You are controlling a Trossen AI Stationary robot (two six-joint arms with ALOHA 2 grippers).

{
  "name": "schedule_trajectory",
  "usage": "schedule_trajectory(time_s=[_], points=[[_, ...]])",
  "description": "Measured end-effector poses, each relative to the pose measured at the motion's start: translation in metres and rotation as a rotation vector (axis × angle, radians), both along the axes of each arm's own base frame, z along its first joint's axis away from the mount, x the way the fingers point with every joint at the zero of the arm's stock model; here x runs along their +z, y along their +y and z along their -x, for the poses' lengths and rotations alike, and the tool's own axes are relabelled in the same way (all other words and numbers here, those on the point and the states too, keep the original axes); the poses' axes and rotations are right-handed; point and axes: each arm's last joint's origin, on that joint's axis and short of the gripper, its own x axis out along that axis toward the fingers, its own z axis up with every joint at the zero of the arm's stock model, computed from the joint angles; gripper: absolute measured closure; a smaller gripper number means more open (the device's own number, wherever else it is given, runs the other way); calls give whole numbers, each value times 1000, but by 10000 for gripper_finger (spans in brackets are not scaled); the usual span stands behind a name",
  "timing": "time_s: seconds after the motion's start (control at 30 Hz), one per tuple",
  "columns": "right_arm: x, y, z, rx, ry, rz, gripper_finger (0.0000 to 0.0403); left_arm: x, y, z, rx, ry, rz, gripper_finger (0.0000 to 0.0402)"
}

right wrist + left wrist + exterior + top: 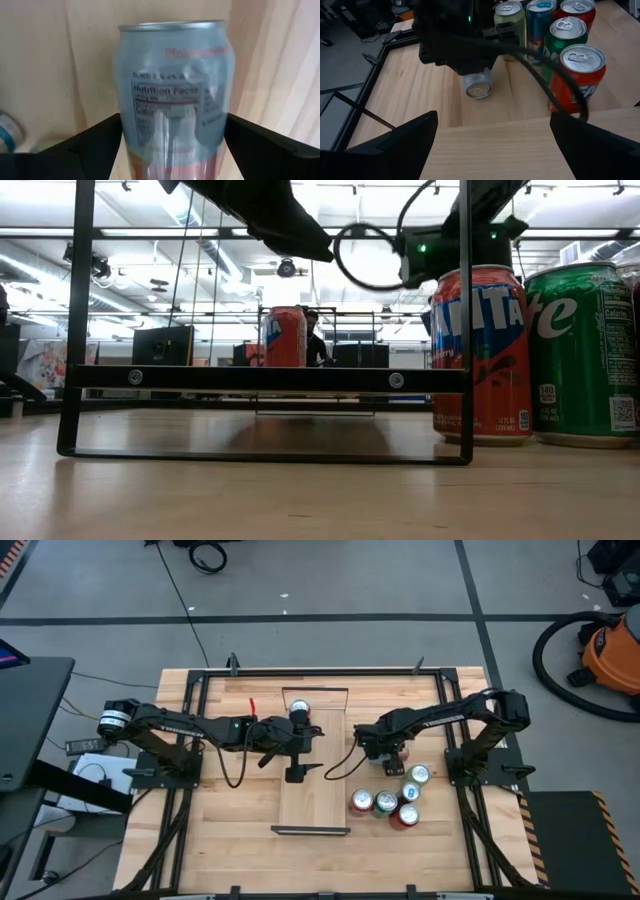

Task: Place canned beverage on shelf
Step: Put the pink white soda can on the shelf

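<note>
The shelf is a light-wood plank with black end frames, lying along the middle of the tabletop. A red can stands on its far end and also shows in the low view. My left gripper hovers open and empty over the plank's middle, pointing toward the table's right. My right gripper is just right of the shelf, shut on a pale can. Several more cans stand upright on the table at the near right. My right gripper pinches the pale can's two side walls between its two fingers, coming from above and pointing down. The can lies tilted under the fingers, its top turned toward the shelf. I cannot tell whether it is clear of the tabletop.
The group of cans includes an orange one and a green one, close to my right gripper on its near side. The shelf's near black frame stands upright. Black frame bars run along the table's edges.
</note>
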Motion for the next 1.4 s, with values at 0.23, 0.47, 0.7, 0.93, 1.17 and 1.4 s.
schedule_trajectory(time_s=[0.23, 0.47, 0.7, 0.93, 1.17, 1.4], points=[[0, -4, 0, -14, 3, 0, 86, 0, 0, 0, -1, 0, 0, 3], [18, -3, 4, -17, -106, 15, 90, 10, 1, 6, 24, -34, -38, 3], [46, -3, 6, -36, -310, 65, 91, 9, 7, 4, 56, -40, -27, 3], [74, 1, 12, -34, -650, 91, 90, 15, 7, -2, 62, -131, -8, 3], [74, 5, 16, -45, -905, 98, 88, 19, 7, -8, 69, -217, 19, 3], [68, 9, 15, 2, -990, 89, 87, 23, 7, -15, 58, -217, 13, 3]])
